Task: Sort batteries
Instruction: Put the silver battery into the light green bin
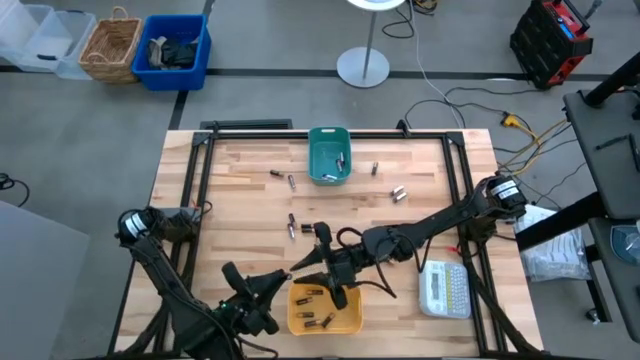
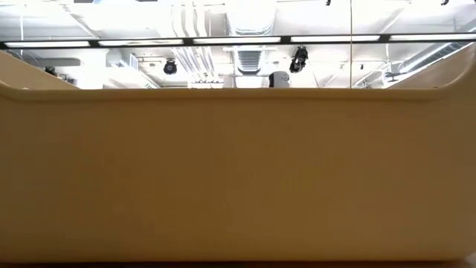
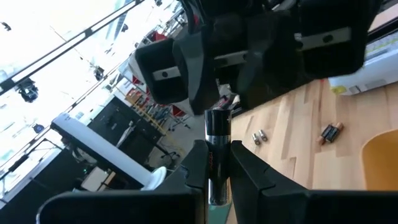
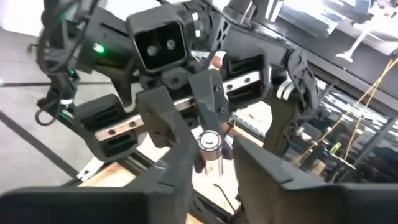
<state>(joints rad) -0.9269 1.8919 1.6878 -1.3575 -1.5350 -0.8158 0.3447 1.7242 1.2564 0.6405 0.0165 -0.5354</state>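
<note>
My left gripper (image 1: 284, 279) is shut on one battery (image 3: 217, 146), a dark cell with a silver end, held above the table by the far left corner of the yellow bin (image 1: 352, 322). My right gripper (image 1: 323, 267) faces it, open, with one finger (image 4: 181, 168) on each side of the battery's free end (image 4: 209, 142); I cannot tell whether they touch it. Several batteries lie in the yellow bin. Loose batteries (image 1: 291, 182) (image 1: 398, 192) lie on the wood. The teal bin (image 1: 322, 146) stands at the far edge with a battery inside. My left gripper pinches the battery's dark body (image 3: 217, 171) between its two fingers. The battery lies along the fingers, and its silver-capped end (image 3: 218, 118) sticks out past the fingertips toward my right gripper. It is lifted clear of the table.
A white label maker with a keypad (image 1: 445, 288) lies near the right front. More loose batteries (image 1: 292, 226) lie just beyond the grippers. In the low view the yellow bin's wall (image 2: 238, 179) fills nearly the whole picture.
</note>
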